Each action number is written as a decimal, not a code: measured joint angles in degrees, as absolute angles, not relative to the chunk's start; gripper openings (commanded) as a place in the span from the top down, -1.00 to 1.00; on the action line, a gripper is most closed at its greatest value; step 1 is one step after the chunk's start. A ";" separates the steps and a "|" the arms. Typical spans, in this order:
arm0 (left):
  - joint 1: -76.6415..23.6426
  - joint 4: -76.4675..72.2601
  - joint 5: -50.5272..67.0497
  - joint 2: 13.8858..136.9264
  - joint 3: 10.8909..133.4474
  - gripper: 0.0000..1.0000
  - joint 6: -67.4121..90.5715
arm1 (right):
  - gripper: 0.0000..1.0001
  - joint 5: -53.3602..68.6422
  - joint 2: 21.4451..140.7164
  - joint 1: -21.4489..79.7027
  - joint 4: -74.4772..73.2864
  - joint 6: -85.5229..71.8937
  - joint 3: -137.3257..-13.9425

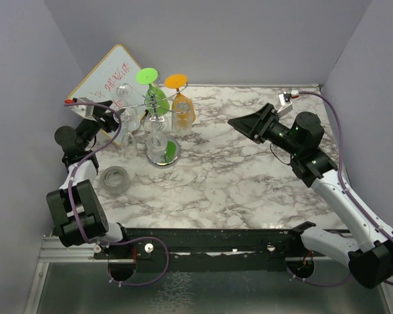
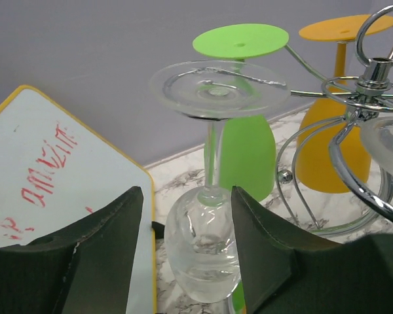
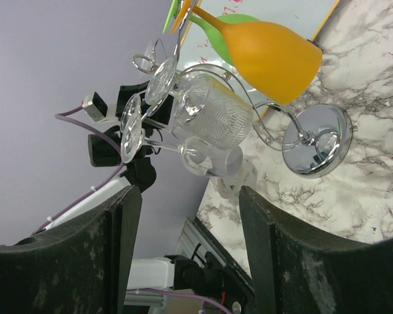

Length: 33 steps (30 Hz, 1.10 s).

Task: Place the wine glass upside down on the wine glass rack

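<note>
A clear wine glass (image 2: 203,255) stands upside down, foot (image 2: 219,88) up, between the fingers of my left gripper (image 2: 187,191). The jaws are spread: the left finger is clear of the bowl, and the right finger (image 2: 262,248) is at its side. In the top view this glass (image 1: 128,140) and the left gripper (image 1: 112,123) are just left of the chrome wine glass rack (image 1: 156,104). The rack's hub (image 2: 373,78) and disc base (image 3: 314,140) show. Whether the foot rests on a wire arm I cannot tell. My right gripper (image 1: 243,124) is open and empty over the table's right half.
A green glass (image 1: 150,85), an orange glass (image 1: 180,98) and other clear glasses hang upside down on the rack. A whiteboard (image 1: 108,78) leans at the back left corner. A grey tape roll (image 1: 114,178) lies near the front left. Grey walls enclose the table.
</note>
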<state>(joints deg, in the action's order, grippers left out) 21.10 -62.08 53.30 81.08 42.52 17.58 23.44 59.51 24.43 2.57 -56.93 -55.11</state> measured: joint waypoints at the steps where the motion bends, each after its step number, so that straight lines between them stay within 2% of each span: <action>1: 21.63 -62.08 53.23 80.88 42.41 -0.14 17.74 | -0.32 23.42 59.46 24.43 2.66 -56.93 -55.11; 7: 24.36 -62.15 52.05 78.48 40.47 -0.17 18.52 | -0.33 23.40 59.46 24.43 2.90 -56.90 -55.11; 11: 24.64 -62.52 49.76 77.23 38.28 -0.23 18.70 | -0.43 23.16 59.44 24.43 2.85 -56.40 -55.11; 23: 26.13 -56.93 34.24 72.62 36.18 -0.28 18.81 | -0.60 11.70 56.42 24.43 -6.72 -47.20 -55.11; 28: 26.24 -42.00 26.87 71.46 40.12 -0.24 18.68 | -0.64 4.16 55.68 24.43 -12.82 -42.33 -55.55; 30: 26.26 -30.09 22.02 71.48 46.33 -0.24 18.76 | -0.84 0.93 55.68 24.43 -15.55 -40.25 -56.51; 31: 26.26 -24.32 19.75 71.48 49.84 -0.28 18.87 | -0.94 -0.60 55.68 24.43 -17.10 -39.22 -57.23; 32: 26.28 -19.86 18.33 71.53 52.93 -0.50 18.92 | -0.99 -1.96 55.68 24.43 -18.48 -38.35 -58.00; 33: 26.30 -15.05 16.95 71.59 56.34 -0.62 19.00 | -1.00 -3.25 55.68 24.45 -19.90 -37.30 -58.87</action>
